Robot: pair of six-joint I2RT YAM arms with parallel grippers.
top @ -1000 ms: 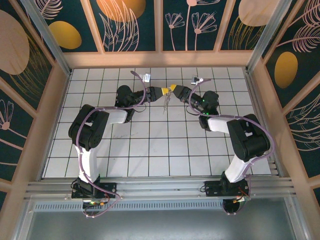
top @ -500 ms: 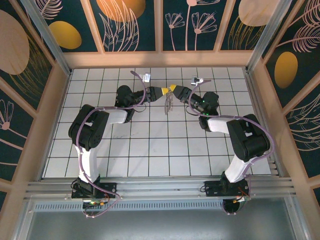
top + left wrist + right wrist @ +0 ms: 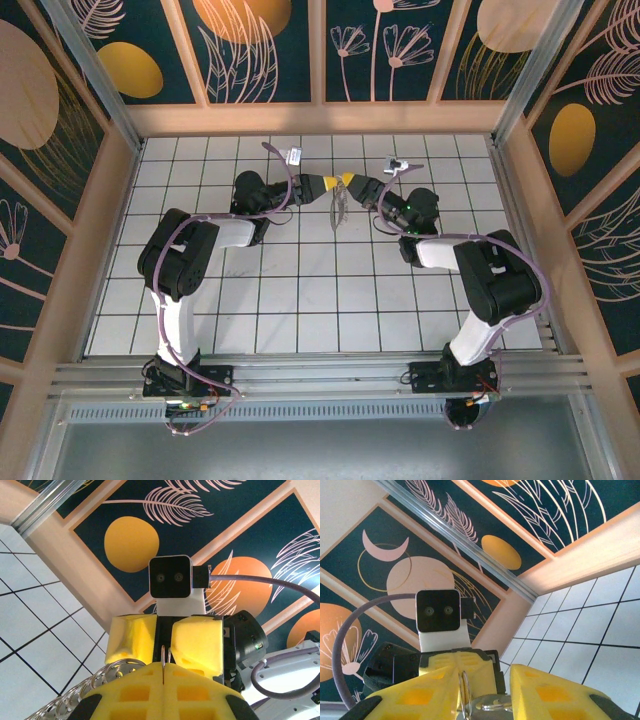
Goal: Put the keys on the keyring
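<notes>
Left claw (image 3: pixel 328 187) is clamped on the keyring (image 3: pixel 339 208) above the tiled table (image 3: pixel 300 300). The right claw (image 3: pixel 346 180), jaws apart, crowds it head-on.

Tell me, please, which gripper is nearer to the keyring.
Left. The left gripper has its jaws shut on the keyring; the right gripper faces it, jaws apart around the wire.

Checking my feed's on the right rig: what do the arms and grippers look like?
Both arms, left arm and right arm, have black joint housings, white links and lilac cables. The left gripper and right gripper are blocky and yellow, with square recesses.
</notes>
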